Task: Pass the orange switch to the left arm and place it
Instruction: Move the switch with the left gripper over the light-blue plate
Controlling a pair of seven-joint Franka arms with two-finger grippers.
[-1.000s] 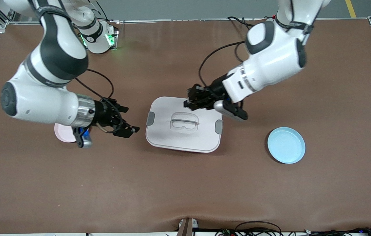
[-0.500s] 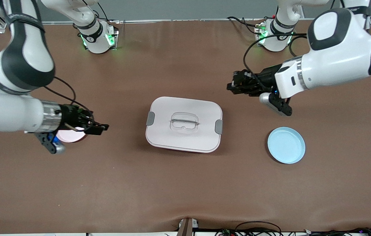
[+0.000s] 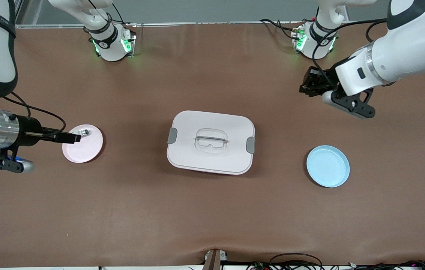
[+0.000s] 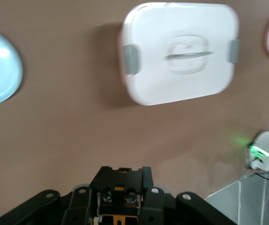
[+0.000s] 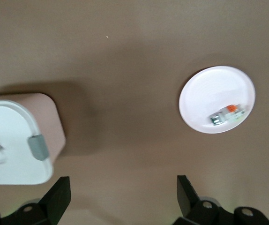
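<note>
The white box sits mid-table. My left gripper hangs high over bare table near the left arm's base. In the left wrist view this gripper is shut, and a small dark part with an orange bit, the orange switch, shows between its fingers. My right gripper is open and empty, in the air at the edge of the pink plate. In the right wrist view the right gripper has its fingers wide apart.
A white-and-silver part with a red-orange bit lies on the pink plate. An empty blue plate sits toward the left arm's end. The box also shows in both wrist views.
Both arms pulled away from the box. The left gripper went from over the box's corner toward its base. The right gripper went from beside the box to the pink plate, uncovering it.
</note>
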